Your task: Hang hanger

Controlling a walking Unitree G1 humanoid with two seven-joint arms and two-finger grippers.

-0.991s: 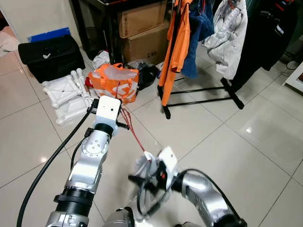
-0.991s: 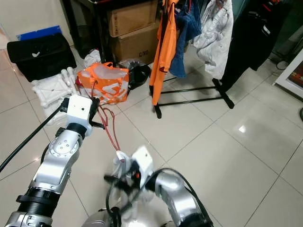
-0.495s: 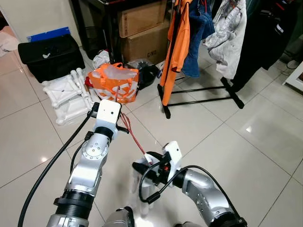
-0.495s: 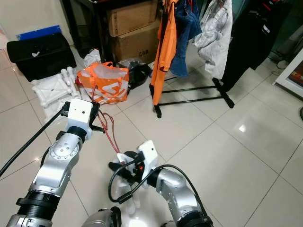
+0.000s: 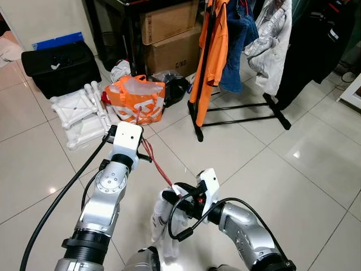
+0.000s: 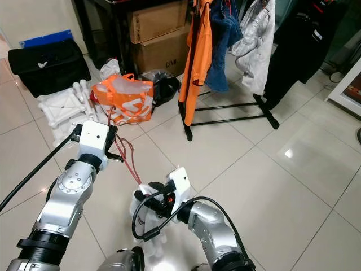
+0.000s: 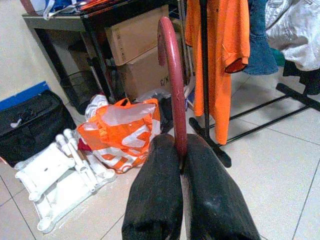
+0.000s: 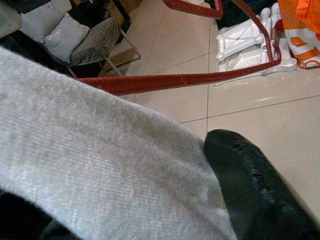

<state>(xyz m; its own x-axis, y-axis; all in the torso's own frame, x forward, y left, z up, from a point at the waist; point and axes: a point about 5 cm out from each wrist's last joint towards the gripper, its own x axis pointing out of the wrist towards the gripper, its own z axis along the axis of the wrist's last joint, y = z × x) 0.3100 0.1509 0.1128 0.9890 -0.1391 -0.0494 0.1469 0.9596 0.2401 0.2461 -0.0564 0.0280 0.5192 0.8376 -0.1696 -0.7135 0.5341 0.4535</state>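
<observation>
We see the left end effector (image 7: 181, 165) pinching the thin red metal hanger (image 7: 172, 75), while the right end effector (image 5: 172, 197) grips soft grey cloth (image 8: 85, 155).

floor: glossy pale tiles (image 5: 316, 152), light glare | wall: plain cream (image 5: 51, 17) | black clothes rack (image 5: 242, 107) holding orange shirt (image 5: 211, 56), jeans, pale jacket | cardboard boxes (image 5: 169, 39) under dark desk (image 7: 65, 20) | black bag (image 5: 59, 68), orange bag (image 5: 135, 99), white plastic frames (image 5: 79, 113) on floor

Partial black print reading "C/NO" on lower cardboard box (image 5: 175, 56), no other text legible
</observation>
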